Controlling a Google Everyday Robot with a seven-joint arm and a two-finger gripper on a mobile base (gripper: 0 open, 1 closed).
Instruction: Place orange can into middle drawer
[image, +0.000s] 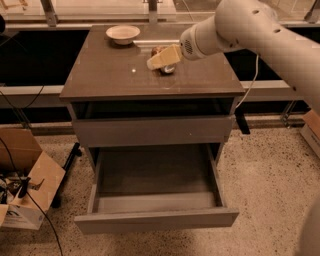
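The orange can (166, 68) lies on its side on the grey cabinet top (115, 75), mostly hidden behind my gripper; only a silver end and a bit of its body show. My gripper (161, 59), with pale yellow fingers, hangs directly over the can from the right. The middle drawer (156, 220) is the lowest one and is pulled fully out, its inside bare.
A pale shallow bowl (123, 34) sits at the back left of the cabinet top. The plain drawer front (153, 131) above the open drawer is closed. A cardboard box (24, 175) with cables lies on the floor to the left. The white arm (250, 30) reaches in from the upper right.
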